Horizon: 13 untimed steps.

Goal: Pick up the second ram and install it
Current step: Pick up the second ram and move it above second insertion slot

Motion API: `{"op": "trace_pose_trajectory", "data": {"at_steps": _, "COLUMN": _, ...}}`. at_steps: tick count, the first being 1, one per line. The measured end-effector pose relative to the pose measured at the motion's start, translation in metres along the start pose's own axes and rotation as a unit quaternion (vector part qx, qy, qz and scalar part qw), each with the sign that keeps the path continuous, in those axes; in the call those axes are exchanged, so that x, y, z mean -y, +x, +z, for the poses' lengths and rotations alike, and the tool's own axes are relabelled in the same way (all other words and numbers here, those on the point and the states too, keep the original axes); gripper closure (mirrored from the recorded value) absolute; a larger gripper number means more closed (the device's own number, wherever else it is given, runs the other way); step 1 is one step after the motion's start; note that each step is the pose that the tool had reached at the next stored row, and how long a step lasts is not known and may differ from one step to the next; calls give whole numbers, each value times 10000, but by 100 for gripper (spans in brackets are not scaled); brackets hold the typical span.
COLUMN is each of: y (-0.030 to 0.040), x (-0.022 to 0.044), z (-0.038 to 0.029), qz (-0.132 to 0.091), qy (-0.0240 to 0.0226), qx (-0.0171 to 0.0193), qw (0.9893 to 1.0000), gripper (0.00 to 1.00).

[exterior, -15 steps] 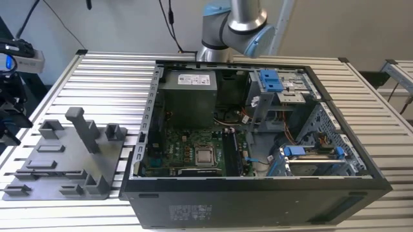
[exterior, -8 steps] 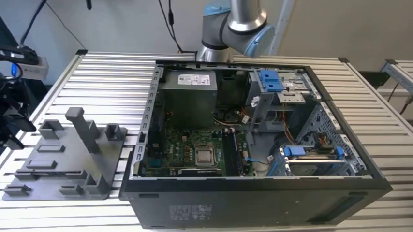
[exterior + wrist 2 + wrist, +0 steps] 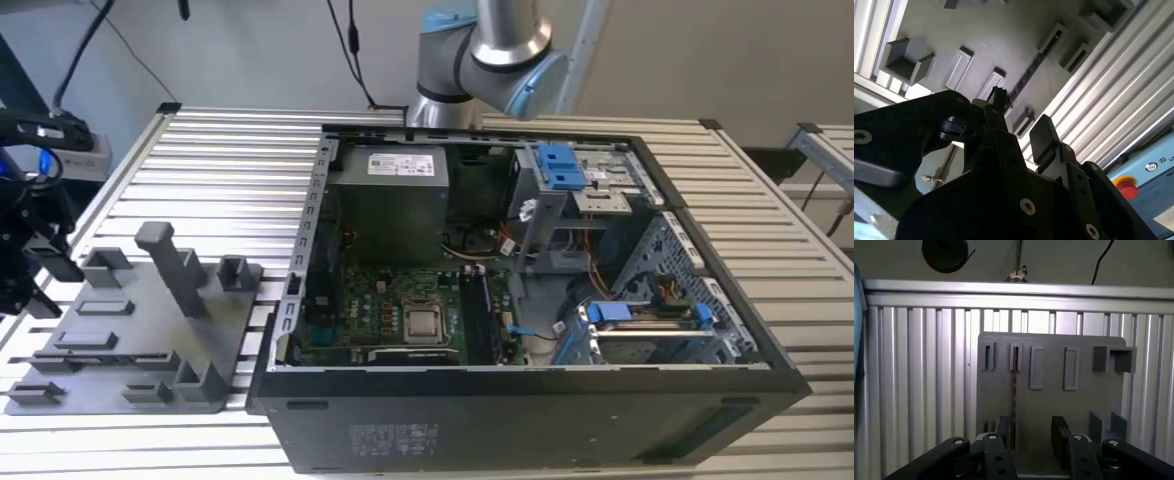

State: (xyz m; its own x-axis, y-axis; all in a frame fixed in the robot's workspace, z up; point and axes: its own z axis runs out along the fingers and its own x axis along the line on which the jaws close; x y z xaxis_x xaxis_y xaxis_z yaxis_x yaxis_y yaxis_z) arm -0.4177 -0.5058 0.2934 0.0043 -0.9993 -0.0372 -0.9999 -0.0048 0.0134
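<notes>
Jaws are spread fairly wide and empty right now, so nothing is grabbed yet. I've got them hanging low over the grey holder tray (image 3: 1054, 405). The tray sits on the ribbed metal surface (image 3: 227, 150) just beside the open computer case (image 3: 534, 410), on the exterior view's left. The second ram (image 3: 1015, 390) stands on its edge in the tray with one end tucked into a slotted block (image 3: 1015, 356). In both wrist views it shows as a thin dark line running between the two fingers (image 3: 1002, 429). It's not centred though: it's close to one finger and well apart from the other.

So I'd call this the pick-up step, at the lining-up stage, with the install not started. My guess is a clean grab needs the jaws nudged sideways until the board is in the middle, then a gentle squeeze on its flat faces. A board that thin looks like it would tip if only one finger pushed it.

Head count: one arm (image 3: 494, 50), two fingers, one tray, one case, and one loose stick on the tray that I can see. There's also a row of four narrow slots (image 3: 1036, 367) at the tray end away from the jaws. I can't tell whether a stick already sits on the motherboard (image 3: 400, 310).
</notes>
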Motion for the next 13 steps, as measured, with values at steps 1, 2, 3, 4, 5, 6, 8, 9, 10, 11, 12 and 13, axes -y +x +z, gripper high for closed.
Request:
{"op": "trace_pose_trajectory", "data": {"at_steps": 1, "y": 1, "x": 8, "z": 18, "qz": 1, "qy": -2, "qx": 1, "qw": 10000, "gripper": 52}}
{"op": "trace_pose_trajectory", "data": {"at_steps": 2, "y": 2, "x": 17, "z": 37, "qz": 3, "qy": -4, "qx": 1, "qw": 10000, "gripper": 52}}
{"op": "trace_pose_trajectory", "data": {"at_steps": 3, "y": 3, "x": 23, "z": 56, "qz": 7, "qy": -5, "qx": 2, "qw": 10000, "gripper": 52}}
{"op": "trace_pose_trajectory", "data": {"at_steps": 4, "y": 3, "x": 25, "z": 73, "qz": 19, "qy": -7, "qx": 1, "qw": 10000, "gripper": 52}}
{"op": "trace_pose_trajectory", "data": {"at_steps": 5, "y": 3, "x": 26, "z": 89, "qz": 32, "qy": -8, "qx": 1, "qw": 10000, "gripper": 52}}
{"op": "trace_pose_trajectory", "data": {"at_steps": 6, "y": 4, "x": 27, "z": 105, "qz": 39, "qy": -9, "qx": 1, "qw": 10000, "gripper": 52}}
{"op": "trace_pose_trajectory", "data": {"at_steps": 8, "y": 6, "x": 28, "z": 140, "qz": 39, "qy": -15, "qx": 2, "qw": 10000, "gripper": 52}}
{"op": "trace_pose_trajectory", "data": {"at_steps": 9, "y": 6, "x": 29, "z": 156, "qz": 40, "qy": -20, "qx": 2, "qw": 10000, "gripper": 52}}
{"op": "trace_pose_trajectory", "data": {"at_steps": 10, "y": 7, "x": 30, "z": 172, "qz": 40, "qy": -27, "qx": 1, "qw": 10000, "gripper": 52}}
{"op": "trace_pose_trajectory", "data": {"at_steps": 11, "y": 8, "x": 31, "z": 187, "qz": 40, "qy": -33, "qx": 1, "qw": 10000, "gripper": 52}}
{"op": "trace_pose_trajectory", "data": {"at_steps": 12, "y": 8, "x": 31, "z": 204, "qz": 40, "qy": -40, "qx": 1, "qw": 10000, "gripper": 52}}
{"op": "trace_pose_trajectory", "data": {"at_steps": 13, "y": 9, "x": 31, "z": 219, "qz": 41, "qy": -46, "qx": 2, "qw": 10000, "gripper": 52}}
